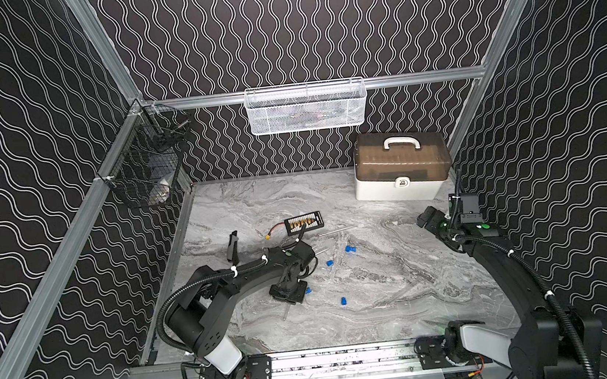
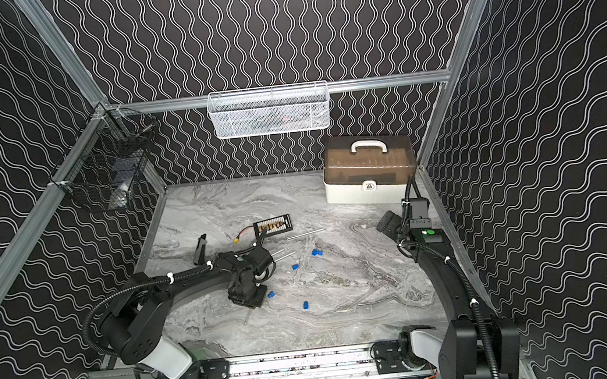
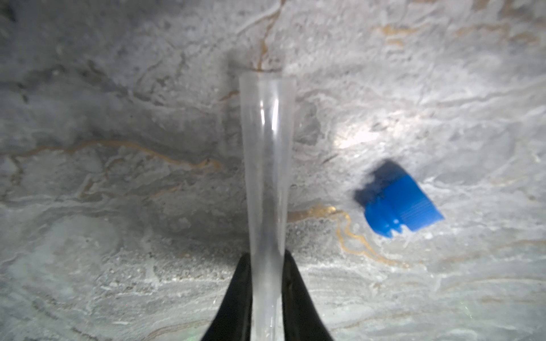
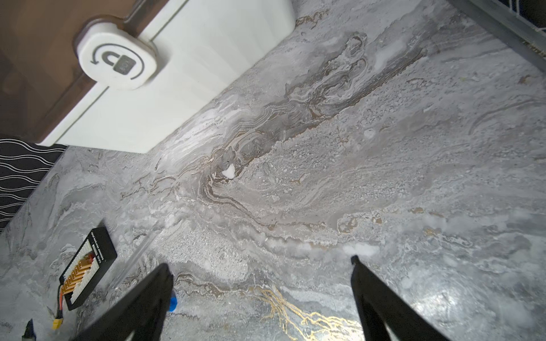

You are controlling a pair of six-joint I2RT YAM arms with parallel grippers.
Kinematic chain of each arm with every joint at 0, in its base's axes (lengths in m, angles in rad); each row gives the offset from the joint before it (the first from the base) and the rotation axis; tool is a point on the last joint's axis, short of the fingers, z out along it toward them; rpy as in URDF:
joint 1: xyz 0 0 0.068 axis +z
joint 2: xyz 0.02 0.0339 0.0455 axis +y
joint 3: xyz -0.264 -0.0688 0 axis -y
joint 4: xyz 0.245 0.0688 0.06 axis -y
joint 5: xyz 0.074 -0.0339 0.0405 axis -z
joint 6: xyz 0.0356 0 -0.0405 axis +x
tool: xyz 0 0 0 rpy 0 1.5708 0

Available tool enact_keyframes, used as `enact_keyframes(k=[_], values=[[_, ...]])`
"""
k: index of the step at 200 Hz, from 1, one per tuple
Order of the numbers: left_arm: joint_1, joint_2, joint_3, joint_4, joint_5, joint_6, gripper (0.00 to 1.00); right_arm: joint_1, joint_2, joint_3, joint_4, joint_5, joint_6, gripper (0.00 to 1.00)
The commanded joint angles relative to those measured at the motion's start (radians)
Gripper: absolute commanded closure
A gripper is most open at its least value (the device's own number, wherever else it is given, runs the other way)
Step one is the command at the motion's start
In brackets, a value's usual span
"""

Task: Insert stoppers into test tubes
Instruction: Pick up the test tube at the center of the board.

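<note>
Across the lower middle of both top views, table (image 1: pixel 383 305): grey marble slab; everything below sits on or over it.
Box (image 1: pixel 401 166): white with a brown lid, at the table's upper right corner against the back wall.
Left arm (image 1: pixel 242 281): reaches from lower left to the table's centre, wrist bent down.
Right arm (image 1: pixel 493 259): runs up the right edge of the table, ending just below the box.
Right gripper (image 4: pixel 260 262): jaws spread wide with only bare marble between them.
Left gripper (image 1: pixel 288 296): at centre frame, pointing down; in the left wrist view its black fingers (image 3: pixel 239 280) are clamped on both sides of a tube (image 3: pixel 267 162).
Board (image 1: pixel 303 223): black with gold connectors, above the left wrist.
Held tube: clear, its end sticks out below the gripper (image 1: pixel 286 311); I cannot tell whether it is off the table.
Other tubes: one (image 1: pixel 335 230) lies right of the board, and two (image 2: pixel 286 255) poke out from under the left wrist.
Stoppers: four blue ones show, loose and right of centre (image 1: pixel 350 249), (image 1: pixel 329 263), (image 1: pixel 343 301); one stopper (image 1: pixel 308 291) lies just beside the left gripper, apart from the held tube.
</note>
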Motion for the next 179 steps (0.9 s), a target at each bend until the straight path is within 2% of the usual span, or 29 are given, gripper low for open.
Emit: enact_keyframes(k=[1, 29, 62, 85, 114, 143, 179], values=[[0.000, -0.040, 0.006, -0.028, -0.054, 0.004, 0.85, 0.001, -0.011, 0.017, -0.061, -0.016, -0.042, 0.05], [0.000, -0.135, 0.036, -0.039, -0.057, 0.030, 0.90, 0.000, -0.038, 0.020, -0.099, -0.043, -0.053, 0.03], [0.000, -0.263, 0.062, -0.021, -0.058, 0.093, 0.95, 0.000, -0.048, 0.038, -0.141, -0.160, 0.002, 0.02], [0.000, -0.349, 0.070, 0.022, -0.062, 0.193, 0.97, 0.001, -0.051, 0.069, -0.200, -0.262, 0.045, 0.05], [-0.001, -0.455, 0.035, 0.130, -0.012, 0.390, 0.98, 0.032, -0.091, 0.100, -0.270, -0.335, 0.078, 0.16], [-0.001, -0.499, 0.009, 0.224, 0.082, 0.572, 1.00, 0.117, -0.094, 0.188, -0.376, -0.414, 0.084, 0.26], [-0.003, -0.491, 0.002, 0.283, 0.159, 0.693, 1.00, 0.345, -0.034, 0.310, -0.415, -0.489, 0.153, 0.30]])
